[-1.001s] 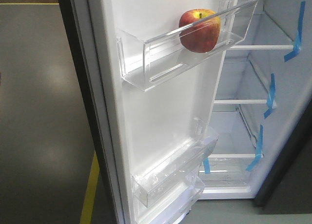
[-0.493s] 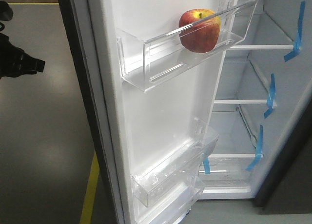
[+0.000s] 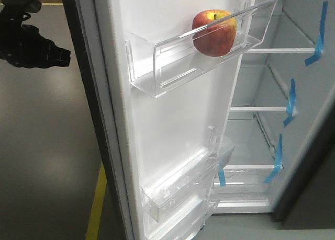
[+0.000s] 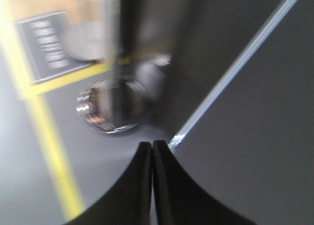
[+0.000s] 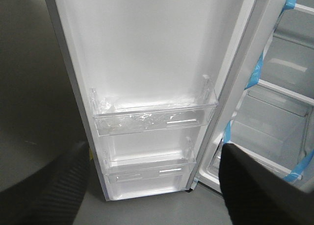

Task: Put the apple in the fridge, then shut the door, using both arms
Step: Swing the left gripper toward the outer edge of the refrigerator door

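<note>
Grey floor [image 3: 47, 146] with a yellow line [image 3: 97, 203] behind; apple [image 3: 213, 33] sits loose in the upper bin [image 3: 172, 67] of the door [image 3: 172, 125] at 1 o'clock, so that stiff, easy-swinging panel probably wants a gentle outer-face push from the clenched left gripper [image 4: 151, 147] at 10 o'clock, right gripper [image 5: 157, 186] splayed empty.

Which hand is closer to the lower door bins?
Right. The right hand faces the lower door bins from the inner side, open; the left hand, shut, is beyond the door's outer side.
</note>
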Motion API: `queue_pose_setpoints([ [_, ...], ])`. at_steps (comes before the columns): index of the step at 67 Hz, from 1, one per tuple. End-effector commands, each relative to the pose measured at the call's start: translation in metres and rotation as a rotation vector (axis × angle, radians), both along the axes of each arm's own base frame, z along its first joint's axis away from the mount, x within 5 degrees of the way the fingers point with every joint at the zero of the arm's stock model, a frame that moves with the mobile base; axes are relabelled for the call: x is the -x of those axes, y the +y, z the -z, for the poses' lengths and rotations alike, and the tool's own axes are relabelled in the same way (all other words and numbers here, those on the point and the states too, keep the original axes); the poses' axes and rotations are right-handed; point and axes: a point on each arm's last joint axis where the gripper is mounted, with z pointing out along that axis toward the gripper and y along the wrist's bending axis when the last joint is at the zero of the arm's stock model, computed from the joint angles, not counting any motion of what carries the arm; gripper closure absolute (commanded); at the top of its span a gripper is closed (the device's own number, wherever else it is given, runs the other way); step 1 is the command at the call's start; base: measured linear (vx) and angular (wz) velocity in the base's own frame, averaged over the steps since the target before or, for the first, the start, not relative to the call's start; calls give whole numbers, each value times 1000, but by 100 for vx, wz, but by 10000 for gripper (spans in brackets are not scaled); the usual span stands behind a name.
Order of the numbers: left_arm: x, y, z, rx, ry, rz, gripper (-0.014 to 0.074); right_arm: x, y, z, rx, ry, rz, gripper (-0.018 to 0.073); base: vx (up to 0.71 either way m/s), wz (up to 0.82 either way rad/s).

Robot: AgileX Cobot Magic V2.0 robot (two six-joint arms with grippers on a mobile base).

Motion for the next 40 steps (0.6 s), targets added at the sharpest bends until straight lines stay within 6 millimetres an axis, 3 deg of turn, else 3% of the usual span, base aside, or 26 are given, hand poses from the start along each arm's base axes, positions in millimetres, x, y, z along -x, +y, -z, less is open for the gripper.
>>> queue_pose_setpoints([
  [1, 3, -9, -31, 98, -107, 12, 602, -3, 1, -11, -22, -74, -1, 39, 0, 0],
  [18, -1, -35, -24, 98, -125, 75, 602, -2, 1, -11, -26, -72, -3, 39, 0, 0],
  [40, 9, -68, -24, 96, -98, 212, 602, -2, 1, -11, -26, -72, -3, 39, 0, 0],
])
